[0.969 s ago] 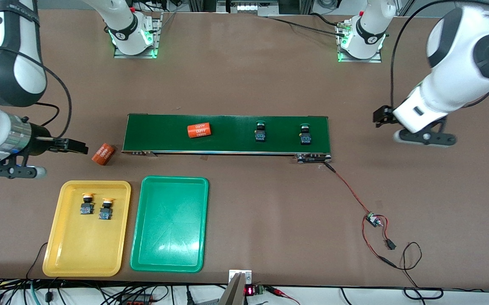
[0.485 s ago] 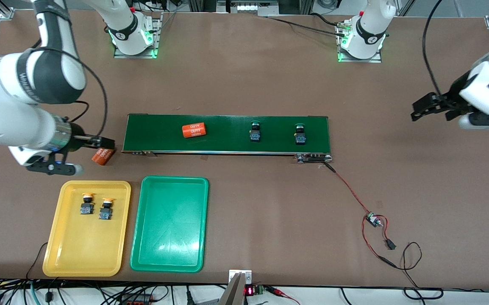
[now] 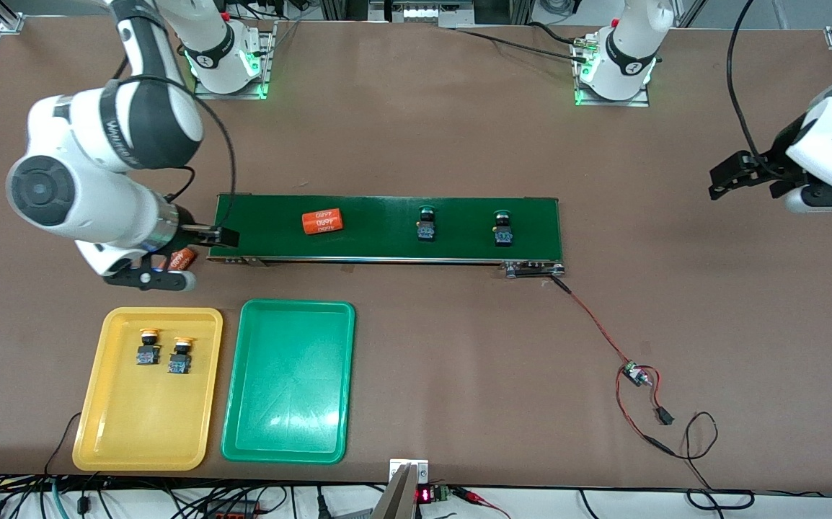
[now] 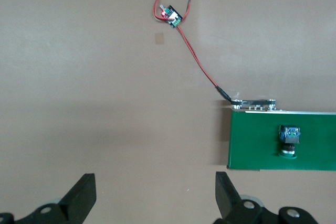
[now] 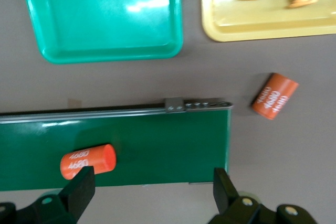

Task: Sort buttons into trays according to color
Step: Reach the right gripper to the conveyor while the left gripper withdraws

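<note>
Meanwhile both green-capped buttons (image 3: 426, 223) lie caps toward the bases; both grippers open.

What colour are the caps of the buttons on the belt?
Green, both; clearest in the front view.

Two orange-capped buttons (image 3: 164, 352) in yellow tray (image 3: 127, 432); two green-capped buttons (image 3: 463, 226) outside empty green tray (image 3: 290, 425)

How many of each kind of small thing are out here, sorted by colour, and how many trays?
Yellow-capped buttons: 2, in the yellow tray
Green-capped buttons: 2, on the belt
Orange cylinders: 2
Trays, counting the green tray: 2
Total: 8
</note>
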`<state>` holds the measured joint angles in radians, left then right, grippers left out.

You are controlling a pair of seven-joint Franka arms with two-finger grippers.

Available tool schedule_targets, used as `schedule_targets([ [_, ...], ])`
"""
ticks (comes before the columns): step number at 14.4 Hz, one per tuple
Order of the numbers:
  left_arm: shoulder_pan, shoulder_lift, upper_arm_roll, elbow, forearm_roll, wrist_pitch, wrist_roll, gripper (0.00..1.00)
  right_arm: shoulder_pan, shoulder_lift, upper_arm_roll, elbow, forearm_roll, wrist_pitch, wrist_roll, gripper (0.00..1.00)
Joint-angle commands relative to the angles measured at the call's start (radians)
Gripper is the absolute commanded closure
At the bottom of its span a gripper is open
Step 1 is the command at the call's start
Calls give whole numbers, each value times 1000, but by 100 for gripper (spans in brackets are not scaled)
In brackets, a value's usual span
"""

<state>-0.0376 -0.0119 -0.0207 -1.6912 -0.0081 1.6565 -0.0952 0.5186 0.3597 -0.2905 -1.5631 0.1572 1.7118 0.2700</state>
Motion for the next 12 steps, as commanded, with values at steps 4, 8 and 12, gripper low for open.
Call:
schedule_targets([
  [4,2,-8,-15,21,19,-31,12,0,136,-5,-1,-54,-16,55,156,0],
  [8,-7,-2,-31,38,17,-29,9,0,276,36,-1,-52,-15,110,366,0],
  [12,-5,-2,-33,38,17,-34,11,0,353,73,4,-49,1,160,411,0],
])
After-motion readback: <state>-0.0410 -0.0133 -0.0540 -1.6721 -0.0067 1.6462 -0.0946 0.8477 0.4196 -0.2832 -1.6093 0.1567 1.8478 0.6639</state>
